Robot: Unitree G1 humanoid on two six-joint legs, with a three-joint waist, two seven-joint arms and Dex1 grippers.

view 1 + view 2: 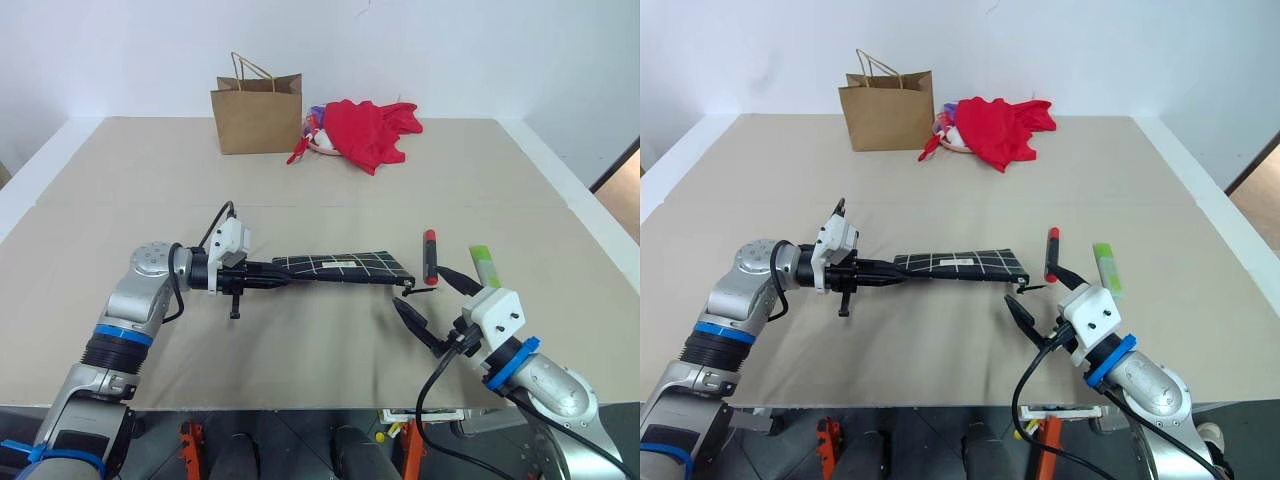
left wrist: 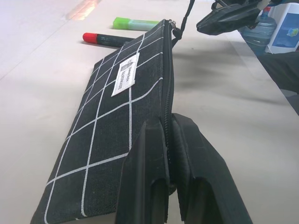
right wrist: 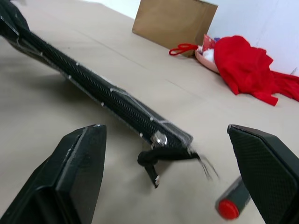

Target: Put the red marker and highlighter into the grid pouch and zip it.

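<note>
grid pouch: soft, light, sags | my left gripper clamps its end | right gripper spread, empty | next: take zipper pull

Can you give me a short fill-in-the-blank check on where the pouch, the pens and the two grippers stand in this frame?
1. The left gripper is shut on one end of the ____.
2. The right gripper has its fingers ____, with the zipper pull between them, unheld.
3. The red marker and the highlighter lie on the ____, outside the pouch.
4. The brown paper bag stands beside a ____ cloth bundle.

Missing words: grid pouch; open; table; red
</note>
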